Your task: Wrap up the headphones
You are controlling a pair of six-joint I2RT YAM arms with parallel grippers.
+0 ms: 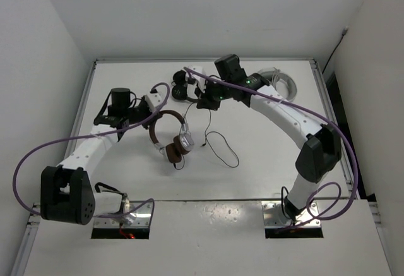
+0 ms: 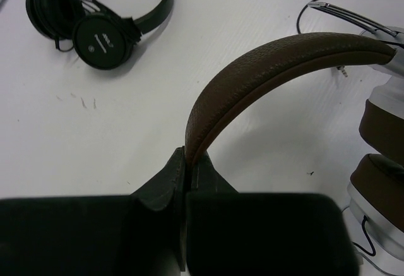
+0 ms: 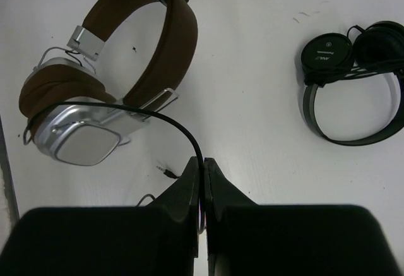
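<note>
Headphones (image 1: 172, 138) with a brown headband (image 2: 271, 61) and silver earcups (image 3: 82, 143) are held up above the middle of the white table (image 1: 271, 162). The left gripper (image 2: 189, 161) is clamped on the headband, which arcs away from between its closed fingers toward the earcups. The right gripper (image 3: 203, 165) pinches the thin black cable (image 3: 158, 115), which curves from the earcups into its closed fingertips. The jack plug (image 3: 167, 172) rests on the table just beside them. All-black headphones (image 3: 347, 80) lie apart, farther back.
</note>
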